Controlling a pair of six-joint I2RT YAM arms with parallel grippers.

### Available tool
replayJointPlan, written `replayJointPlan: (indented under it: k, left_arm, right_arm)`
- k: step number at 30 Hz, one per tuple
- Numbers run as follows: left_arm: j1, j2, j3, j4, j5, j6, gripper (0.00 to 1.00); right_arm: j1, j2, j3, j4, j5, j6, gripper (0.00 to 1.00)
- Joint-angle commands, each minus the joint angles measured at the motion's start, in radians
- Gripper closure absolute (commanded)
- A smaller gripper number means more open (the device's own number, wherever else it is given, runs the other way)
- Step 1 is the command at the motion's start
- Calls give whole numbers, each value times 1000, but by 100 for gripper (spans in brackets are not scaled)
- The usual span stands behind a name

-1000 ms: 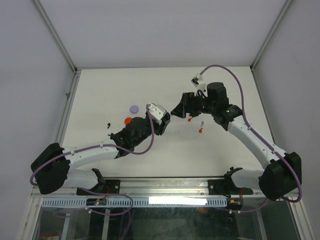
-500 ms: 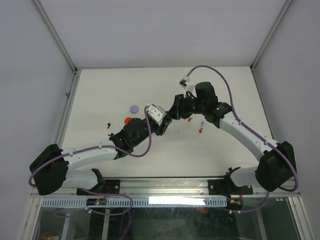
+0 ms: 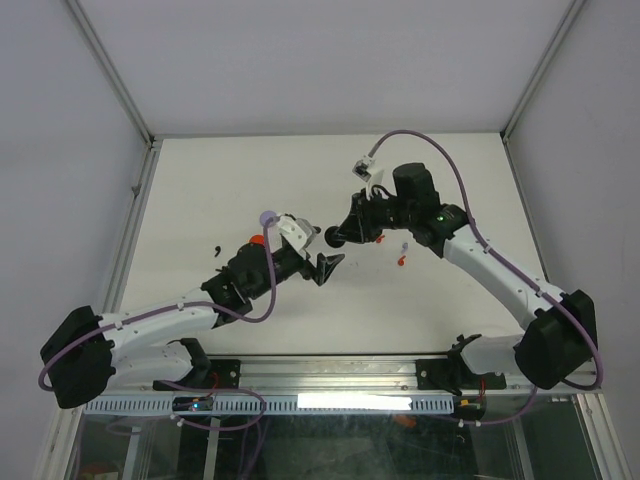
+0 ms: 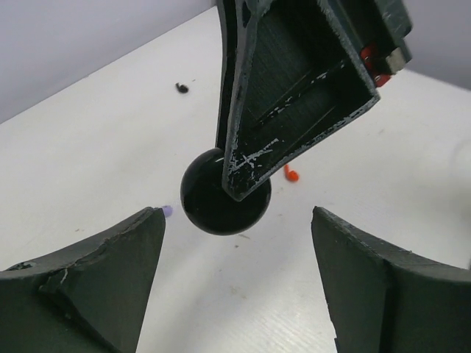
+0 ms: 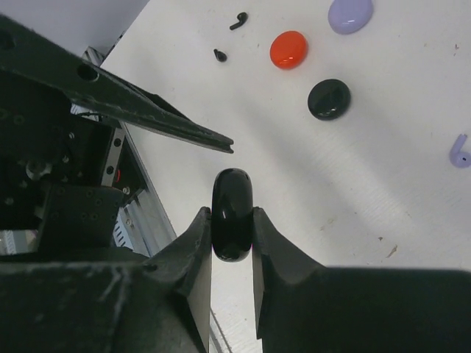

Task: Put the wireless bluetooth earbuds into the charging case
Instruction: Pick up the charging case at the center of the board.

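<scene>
Right hand raised above worktop, clamped on black round case, left hand facing it with fingers apart, red case and black earbuds beyond right fingertips.

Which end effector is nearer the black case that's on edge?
Right: the right end effector is shut on the black case, pinching its faces. The left end effector is open, facing it, not touching.
</scene>
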Motion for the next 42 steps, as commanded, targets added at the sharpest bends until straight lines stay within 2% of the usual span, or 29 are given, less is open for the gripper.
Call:
replayJointPlan:
  k: [1, 6, 11, 17, 23, 33, 42]
  left_arm:
    - [59, -111, -25, 16, 172, -100, 16]
    - [223, -204, -87, 60, 463, -221, 16]
    - [263, -196, -94, 101, 587, -256, 21]
    - [319, -160, -86, 197, 769, -339, 33]
    - [325, -117, -53, 182, 859, -345, 51]
    - [325, -79, -32, 205, 929, -374, 61]
    - [325, -63, -19, 223, 1002, -396, 79]
  right_arm:
    - [2, -74, 35, 24, -86, -108, 100]
    - [3, -125, 10, 66, -143, -169, 100]
    - [9, -140, -12, 130, -247, -167, 100]
    - [28, -155, -28, 129, -308, -219, 100]
    - [44, -146, -23, 92, -352, -272, 100]
    - [85, -122, 3, 32, -352, -340, 100]
    - [123, -95, 27, -13, -354, -390, 100]
